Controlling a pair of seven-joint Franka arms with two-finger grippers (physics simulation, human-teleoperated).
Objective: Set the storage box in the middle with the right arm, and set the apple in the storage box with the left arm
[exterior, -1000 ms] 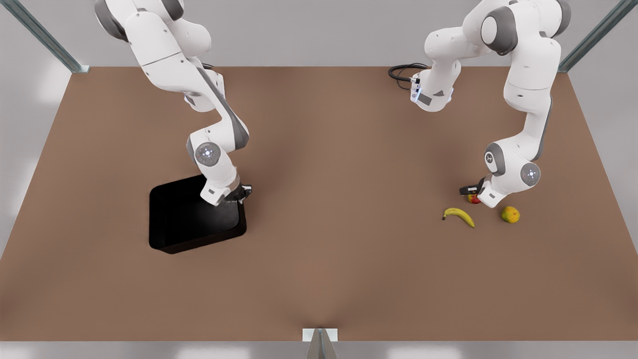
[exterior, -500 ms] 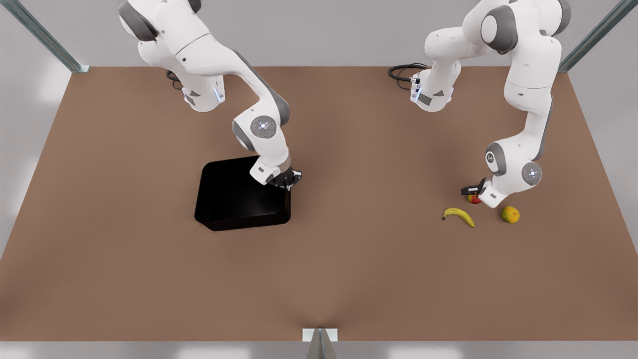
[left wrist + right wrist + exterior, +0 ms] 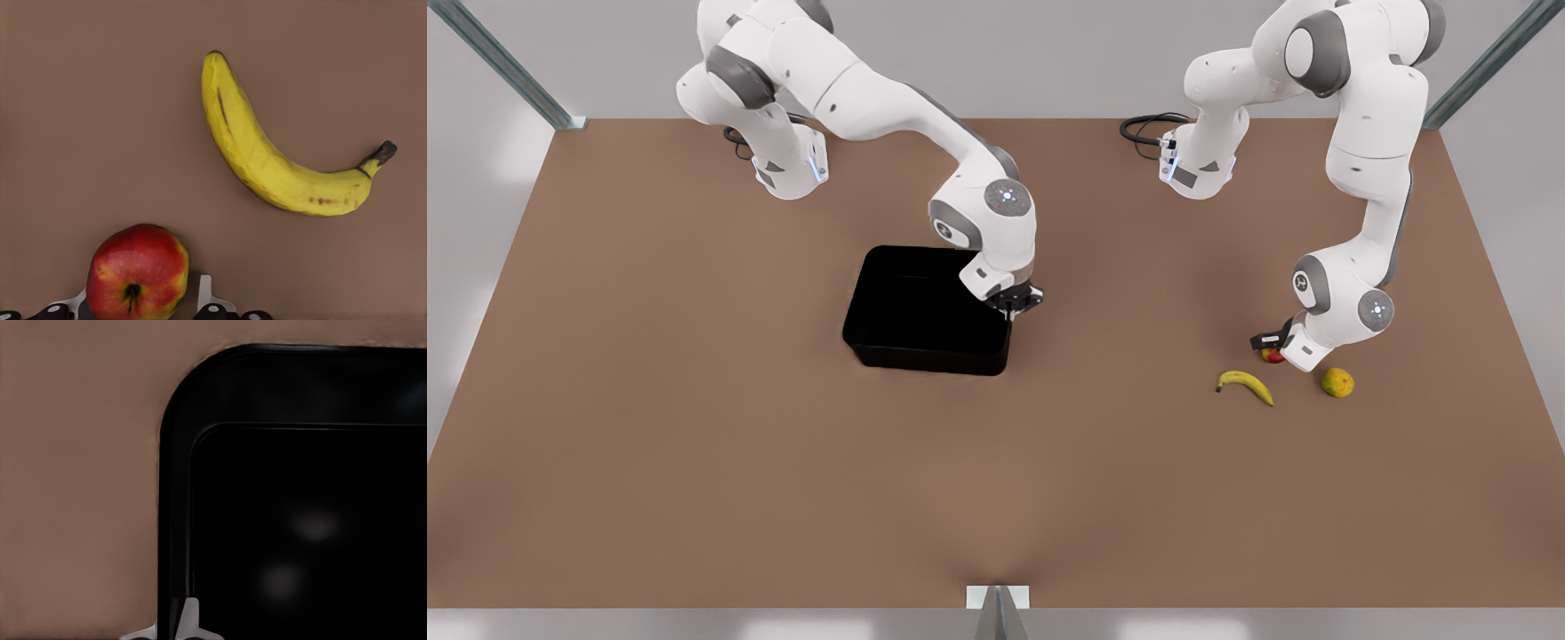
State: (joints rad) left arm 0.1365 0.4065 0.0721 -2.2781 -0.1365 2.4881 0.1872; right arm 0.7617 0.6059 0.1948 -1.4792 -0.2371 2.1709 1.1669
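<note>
Apple (image 3: 137, 272) between pincer (image 3: 139, 303) fingers (image 3: 204, 293), banana (image 3: 267, 150) nearby

Storage box (image 3: 911, 307), in the right pincer (image 3: 1015, 305), now farther toward the front view's right, mid-table.

The glossy black rectangular plastic storage box (image 3: 911, 307) sat on the plain brown table (image 3: 694, 444). The small round apple (image 3: 137, 273) was red with yellow patches, and the curved yellow banana (image 3: 267, 157) at its 1 o'clock bore brown flecks and a dark stem. The roundish fruit (image 3: 1336, 382) was yellow-orange.

The glossy black storage box (image 3: 911, 311) sat mid-bench; the red-yellow apple (image 3: 137, 272) rested upright, well apart.
</note>
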